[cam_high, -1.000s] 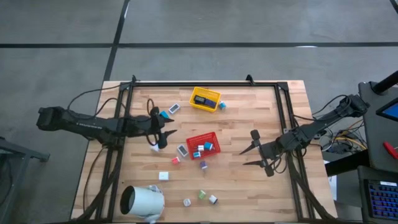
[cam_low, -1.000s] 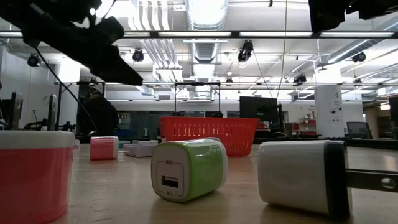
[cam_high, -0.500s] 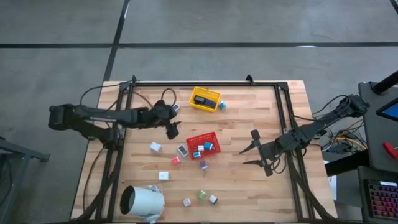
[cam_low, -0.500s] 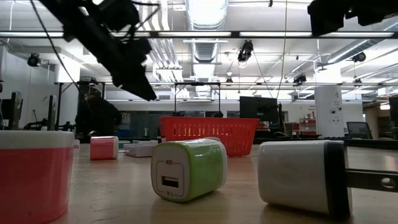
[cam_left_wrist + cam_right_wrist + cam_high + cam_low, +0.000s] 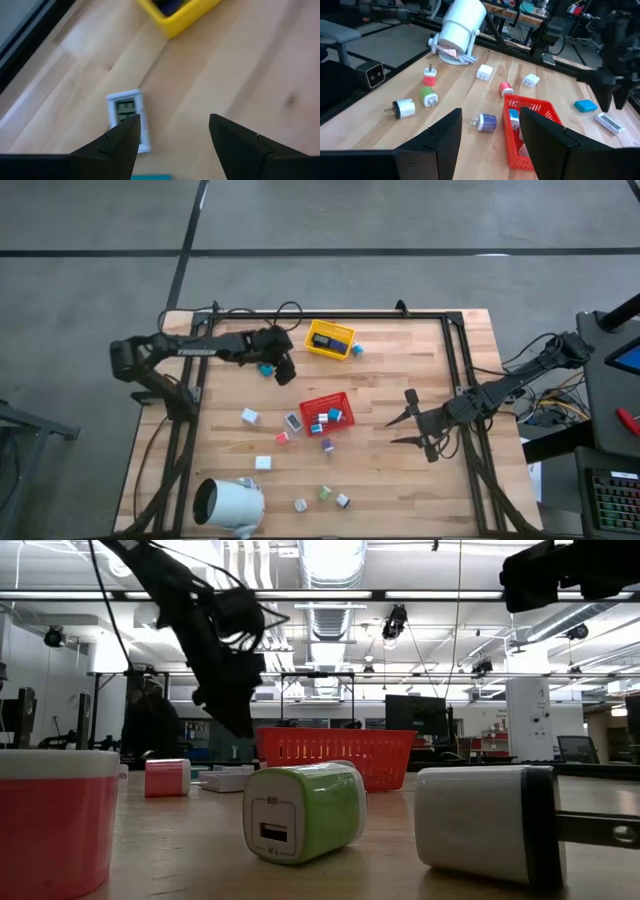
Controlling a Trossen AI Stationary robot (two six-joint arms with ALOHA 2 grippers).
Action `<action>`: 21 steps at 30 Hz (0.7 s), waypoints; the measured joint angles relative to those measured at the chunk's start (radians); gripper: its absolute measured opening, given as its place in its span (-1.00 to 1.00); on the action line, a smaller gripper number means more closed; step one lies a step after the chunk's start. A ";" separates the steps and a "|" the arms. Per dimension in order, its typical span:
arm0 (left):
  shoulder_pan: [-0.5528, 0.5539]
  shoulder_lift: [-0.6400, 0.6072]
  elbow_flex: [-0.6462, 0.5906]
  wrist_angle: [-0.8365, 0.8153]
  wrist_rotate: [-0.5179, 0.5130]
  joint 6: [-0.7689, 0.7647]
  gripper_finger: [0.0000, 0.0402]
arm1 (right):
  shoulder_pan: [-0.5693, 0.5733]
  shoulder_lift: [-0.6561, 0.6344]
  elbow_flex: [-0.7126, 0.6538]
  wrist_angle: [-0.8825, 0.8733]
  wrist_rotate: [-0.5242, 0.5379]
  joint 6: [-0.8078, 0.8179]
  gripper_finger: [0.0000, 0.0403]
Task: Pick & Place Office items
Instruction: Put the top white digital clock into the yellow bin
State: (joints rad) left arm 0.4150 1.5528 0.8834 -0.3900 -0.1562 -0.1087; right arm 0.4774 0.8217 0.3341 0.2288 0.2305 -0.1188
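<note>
The left gripper (image 5: 282, 370) hangs over the far left part of the wooden table (image 5: 400, 480), its two dark fingers (image 5: 117, 142) spread apart and holding nothing, just above a small white gadget with a grey screen (image 5: 127, 117) that lies flat on the boards; a teal block (image 5: 265, 367) sits right beside the gripper, and the yellow tray (image 5: 330, 339) stands near it toward the far edge (a dark item lies inside the tray). A second teal piece (image 5: 357, 349) rests just beside the yellow tray. The red basket (image 5: 327, 412) sits near the table's middle with a few white and blue pieces inside, and a white-framed piece (image 5: 292, 421) and a small red one (image 5: 282, 437) lie just off its left side. A purple plug (image 5: 487, 121) lies beside the basket on the near side, while two white blocks (image 5: 249, 416) lie apart from each other on the left half. Near the front edge, a red-and-white plug, a green plug (image 5: 303, 811) and a white plug (image 5: 490, 825) lie in a loose row, and a large white cylinder (image 5: 228, 504) rests on its side at the front left corner. The right gripper (image 5: 403, 430) waits over the right side of the table, its fingers (image 5: 445, 137) parted and empty, well apart from the basket.
</note>
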 joint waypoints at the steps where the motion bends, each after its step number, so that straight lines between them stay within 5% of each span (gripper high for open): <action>1: 0.012 0.016 0.013 -0.019 0.000 -0.002 0.19 | 0.000 -0.002 -0.001 0.003 0.001 0.000 -0.03; 21: 0.121 0.346 0.324 -0.359 -0.030 -0.031 0.21 | 0.000 -0.006 -0.004 -0.008 0.000 -0.034 -0.03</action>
State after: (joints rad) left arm 0.5359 1.8991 1.2069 -0.7490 -0.1864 -0.1394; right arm 0.4774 0.8158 0.3305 0.2211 0.2302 -0.1533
